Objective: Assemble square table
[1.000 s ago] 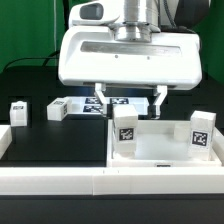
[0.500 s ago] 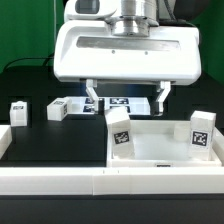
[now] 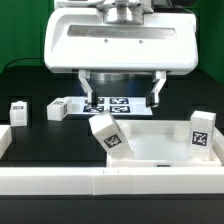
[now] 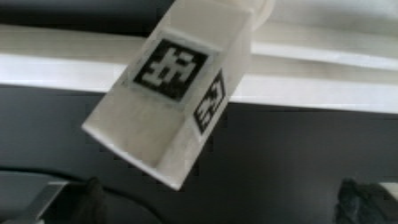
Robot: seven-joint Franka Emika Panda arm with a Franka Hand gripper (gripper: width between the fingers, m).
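Closely seen, the tilted leg [image 4: 169, 90] is blurred and cropped; the end effector [image 3: 120, 99] hangs open.

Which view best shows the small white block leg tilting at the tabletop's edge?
The exterior view: the small white tagged block leg shows whole, tilted at the edge of the white square tray-like plastic tabletop, below the open gripper. The wrist view shows the leg close, tags large, one end cropped.

— How is the scene lit?
— Bright, even light is seen; whites are nearly washed out against the dark bench [image 3: 50, 140], and only faint shadows are cast.
— And sharpness?
— The wrist view is blurred throughout; the tag on the leg [image 4: 169, 95] is rendered soft.
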